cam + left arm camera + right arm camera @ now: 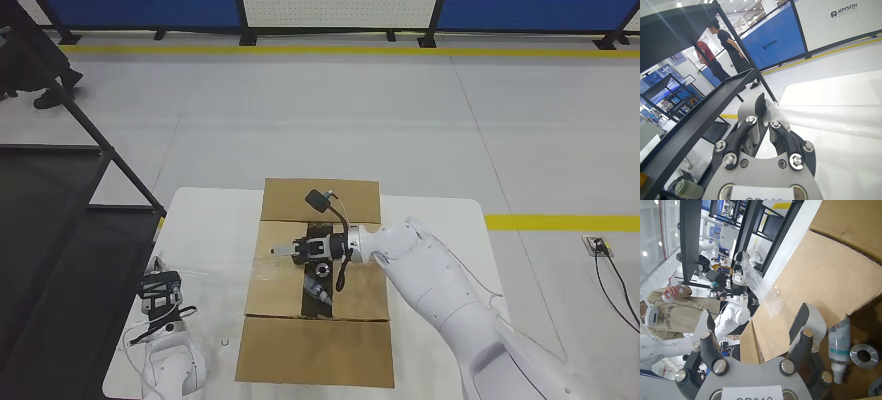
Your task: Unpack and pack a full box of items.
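Note:
A cardboard box point(315, 300) lies on the white table point(205, 215) with its flaps spread. Through the gap I see a spray bottle point(838, 344) and a metal ring point(864, 356) inside. My right gripper point(757, 321) is open, its fingers above a box flap point(819, 279); from above the right gripper point(292, 247) sits over the box's middle. My left gripper point(765, 113) is shut on a strip of clear tape point(819, 115) near the table's left edge. The tape point(761, 289) runs from the left gripper point(741, 262) to that flap.
A black shelf rack point(60, 250) stands close beside the table's left edge, right by the left arm point(165, 350). A dark round part point(875, 387) lies in the box near the ring. Bare table shows on both sides of the box.

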Robot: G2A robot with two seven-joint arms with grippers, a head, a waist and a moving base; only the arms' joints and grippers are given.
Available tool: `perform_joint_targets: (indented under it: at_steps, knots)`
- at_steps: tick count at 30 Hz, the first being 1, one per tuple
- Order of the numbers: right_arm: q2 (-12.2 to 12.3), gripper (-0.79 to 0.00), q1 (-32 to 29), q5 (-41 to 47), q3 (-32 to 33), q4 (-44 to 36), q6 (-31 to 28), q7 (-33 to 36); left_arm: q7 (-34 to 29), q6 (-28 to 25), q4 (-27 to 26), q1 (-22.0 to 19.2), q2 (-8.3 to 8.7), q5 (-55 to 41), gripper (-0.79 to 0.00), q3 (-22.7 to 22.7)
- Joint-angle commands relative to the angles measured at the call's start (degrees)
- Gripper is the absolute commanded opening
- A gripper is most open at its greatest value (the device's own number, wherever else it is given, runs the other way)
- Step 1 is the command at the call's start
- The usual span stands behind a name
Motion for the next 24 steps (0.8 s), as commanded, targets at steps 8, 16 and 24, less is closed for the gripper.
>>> perform_joint_targets:
  at_steps: [8, 16, 24]
  knots:
    - [-0.2, 0.000, 0.1, -0.3, 0.9, 1.1, -0.9, 0.5, -2.1, -2.1, 0.4, 0.4, -0.04, 3.8, 0.000, 0.6]
    - [-0.3, 0.000, 0.1, -0.6, 1.6, 1.5, -1.2, 0.9, -2.0, -4.9, -0.7, 1.9, 0.17, 7.2, 0.000, 0.3]
    - [-0.4, 0.000, 0.2, -1.2, 2.3, 1.8, -1.3, 1.2, -3.2, -13.1, -4.3, 6.0, 1.11, 13.2, 0.000, -1.5]
